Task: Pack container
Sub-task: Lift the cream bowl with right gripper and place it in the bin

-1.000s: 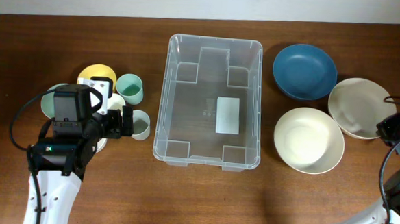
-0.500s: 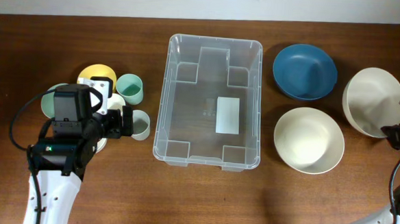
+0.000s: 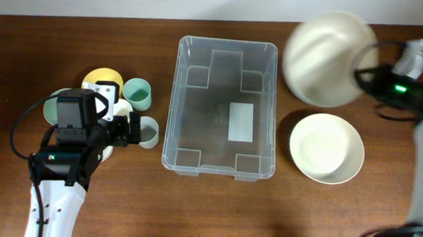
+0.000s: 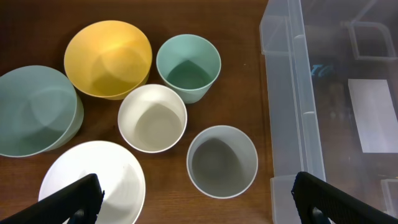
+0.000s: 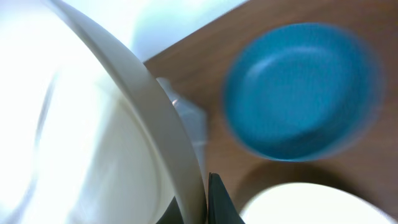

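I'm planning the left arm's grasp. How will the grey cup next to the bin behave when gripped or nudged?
Likely light: the grey cup is small, thin-walled and empty. Its smooth sides might slip in a loose pinch. Standing upright, pushed near the rim it could tip, or bump the white cup close by.

A yellow bowl and mint cup are seen at nine o'clock. A blurred bowl is seen at two, a cream bowl at four.

Cups left of container, bowls right.
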Controlling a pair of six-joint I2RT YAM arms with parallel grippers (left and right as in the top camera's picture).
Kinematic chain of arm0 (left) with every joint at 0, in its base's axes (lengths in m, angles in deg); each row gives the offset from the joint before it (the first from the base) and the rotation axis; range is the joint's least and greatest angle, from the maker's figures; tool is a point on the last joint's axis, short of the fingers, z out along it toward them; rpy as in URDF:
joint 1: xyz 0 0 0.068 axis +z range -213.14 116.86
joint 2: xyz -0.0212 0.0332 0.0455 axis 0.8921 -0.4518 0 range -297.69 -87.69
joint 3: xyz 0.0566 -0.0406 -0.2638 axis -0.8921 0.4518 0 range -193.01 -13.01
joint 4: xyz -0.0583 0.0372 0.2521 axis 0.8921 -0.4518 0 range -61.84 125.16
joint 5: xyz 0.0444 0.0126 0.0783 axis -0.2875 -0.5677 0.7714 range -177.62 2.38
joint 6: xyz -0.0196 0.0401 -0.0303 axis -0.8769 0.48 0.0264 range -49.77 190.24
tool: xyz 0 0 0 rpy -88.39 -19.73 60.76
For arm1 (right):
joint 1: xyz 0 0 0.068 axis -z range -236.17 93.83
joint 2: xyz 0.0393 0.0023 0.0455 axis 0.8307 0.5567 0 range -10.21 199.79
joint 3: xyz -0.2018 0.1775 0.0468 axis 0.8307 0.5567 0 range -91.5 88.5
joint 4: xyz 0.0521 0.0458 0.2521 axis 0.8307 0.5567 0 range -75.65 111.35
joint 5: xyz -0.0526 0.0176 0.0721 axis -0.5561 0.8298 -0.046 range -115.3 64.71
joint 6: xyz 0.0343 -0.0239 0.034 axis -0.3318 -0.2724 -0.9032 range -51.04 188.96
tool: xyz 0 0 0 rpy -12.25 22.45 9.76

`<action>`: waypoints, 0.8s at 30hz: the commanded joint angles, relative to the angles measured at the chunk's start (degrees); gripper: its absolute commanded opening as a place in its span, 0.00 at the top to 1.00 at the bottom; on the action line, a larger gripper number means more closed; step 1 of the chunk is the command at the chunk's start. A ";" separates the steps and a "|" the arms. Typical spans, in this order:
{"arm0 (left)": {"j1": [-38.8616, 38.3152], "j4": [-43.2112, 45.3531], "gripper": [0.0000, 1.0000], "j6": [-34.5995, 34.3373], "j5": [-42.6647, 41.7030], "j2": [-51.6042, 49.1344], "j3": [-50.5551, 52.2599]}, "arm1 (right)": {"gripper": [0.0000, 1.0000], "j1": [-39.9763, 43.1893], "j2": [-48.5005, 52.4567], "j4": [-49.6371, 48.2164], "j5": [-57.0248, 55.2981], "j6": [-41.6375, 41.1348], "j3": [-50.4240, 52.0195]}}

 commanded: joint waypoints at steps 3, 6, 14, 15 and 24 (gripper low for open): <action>-0.20 0.31 0.01 -0.35 -0.22 0.13 -1.25 | 0.96 -20.72 1.18 -1.97 -13.62 0.63 -0.94; -0.20 0.31 0.01 -0.35 -0.22 0.13 -1.25 | 0.96 -28.04 3.26 -5.35 -19.47 -1.14 -0.94; -0.20 0.28 0.01 -0.35 -0.24 0.13 -1.25 | 0.96 -35.60 12.66 -14.05 -26.53 -10.19 -0.94; -0.20 0.28 0.01 -0.35 -0.24 0.13 -1.25 | 0.96 -35.36 13.77 -15.04 -26.62 -11.41 -0.94; -0.20 0.09 0.01 -0.35 -0.24 0.13 -1.22 | 0.96 -32.59 21.05 -18.47 -27.89 -16.26 -1.07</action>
